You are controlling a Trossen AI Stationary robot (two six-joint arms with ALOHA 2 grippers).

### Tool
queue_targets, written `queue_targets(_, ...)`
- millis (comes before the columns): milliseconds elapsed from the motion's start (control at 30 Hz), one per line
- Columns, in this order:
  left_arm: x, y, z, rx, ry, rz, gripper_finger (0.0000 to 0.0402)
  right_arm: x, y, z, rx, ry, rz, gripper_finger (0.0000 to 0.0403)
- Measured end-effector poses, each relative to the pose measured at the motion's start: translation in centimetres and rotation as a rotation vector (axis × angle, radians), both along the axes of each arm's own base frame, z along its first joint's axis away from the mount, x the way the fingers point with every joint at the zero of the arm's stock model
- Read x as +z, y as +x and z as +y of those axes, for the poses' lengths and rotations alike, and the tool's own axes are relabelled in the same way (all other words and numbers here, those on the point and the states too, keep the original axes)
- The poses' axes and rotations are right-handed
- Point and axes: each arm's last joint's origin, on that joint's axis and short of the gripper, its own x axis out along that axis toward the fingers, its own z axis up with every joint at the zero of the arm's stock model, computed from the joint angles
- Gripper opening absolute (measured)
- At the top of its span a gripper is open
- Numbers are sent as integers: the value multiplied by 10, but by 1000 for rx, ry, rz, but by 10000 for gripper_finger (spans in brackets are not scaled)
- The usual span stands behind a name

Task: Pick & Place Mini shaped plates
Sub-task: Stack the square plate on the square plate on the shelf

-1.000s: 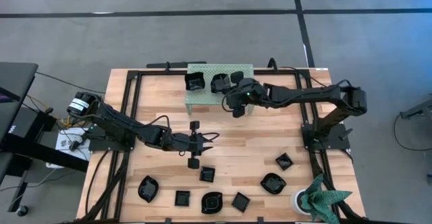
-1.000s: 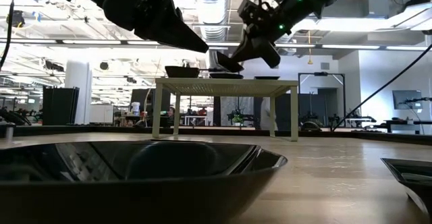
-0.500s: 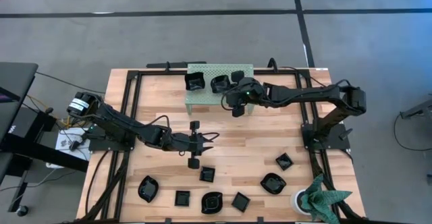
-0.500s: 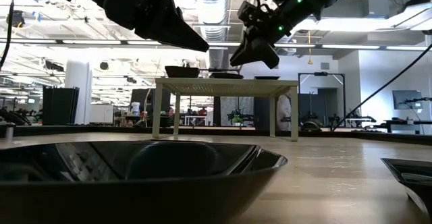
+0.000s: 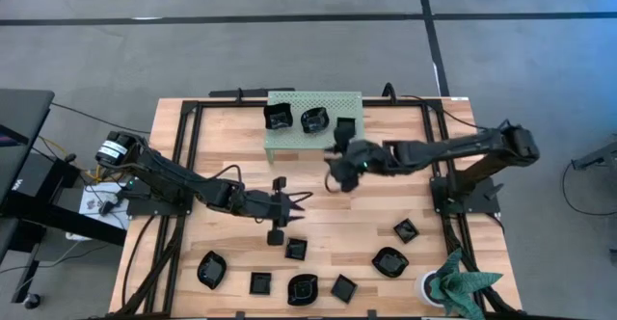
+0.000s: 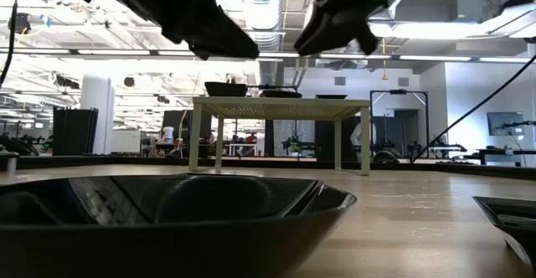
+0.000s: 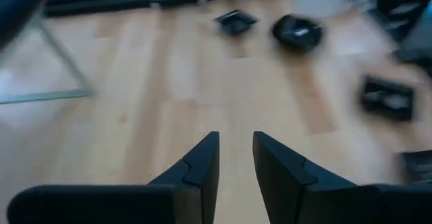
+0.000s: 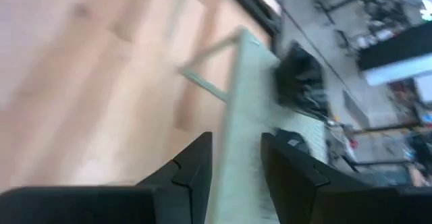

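Three glossy black mini plates (image 5: 278, 118) (image 5: 314, 120) (image 5: 345, 127) rest on top of the pale green perforated rack (image 5: 313, 99). Several more plates lie flat on the near half of the table, among them a square one (image 5: 296, 249) and a wavy one (image 5: 302, 288). My right gripper (image 5: 334, 175) hovers open and holding nothing above the table just near-side of the rack; its wrist view (image 8: 236, 143) looks along the rack's edge (image 8: 236, 116). My left gripper (image 5: 297, 203) is open and holding nothing above the table's middle (image 7: 236, 140), with a small square plate just near-side of it.
A green folded cloth sits in a white cup (image 5: 453, 283) at the near right corner. Black frame rails (image 5: 188, 166) run along the table's left and right sides. In the low view a large black plate (image 6: 167, 211) fills the foreground. Bare wood (image 5: 386, 200) lies between the grippers and the right arm's base.
My right gripper has drawn back from over the rack's right part toward the near edge, leaving a third plate resting on the rack. My left gripper has stayed over the table's middle with only a slight shift.
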Motion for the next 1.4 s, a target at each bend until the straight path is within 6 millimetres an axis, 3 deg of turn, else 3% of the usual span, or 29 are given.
queue_targets(233,0,-4,-13,-10,-149,14,92,18,-39,31,19,126,45,116)
queue_targets(400,0,-6,-16,42,-278,31,92,35,-80,32,-46,259,14,116)
queue_targets(467,-1,-6,-16,103,-388,49,92,31,-94,27,-86,340,-35,116)
queue_targets(567,-8,-6,-18,138,-492,103,92,7,-107,23,-54,428,-97,117)
queue_targets(733,-34,-3,-31,143,-657,265,92,-32,-114,23,93,521,-165,117)
queue_targets(933,-62,-5,-46,216,-804,429,92,-32,-113,24,127,514,-189,117)
queue_targets(1200,-58,-9,-45,263,-845,446,92,-32,-113,25,145,519,-188,117)
queue_targets(1400,-56,-20,-32,423,-810,534,92,-32,-113,25,149,514,-187,117)
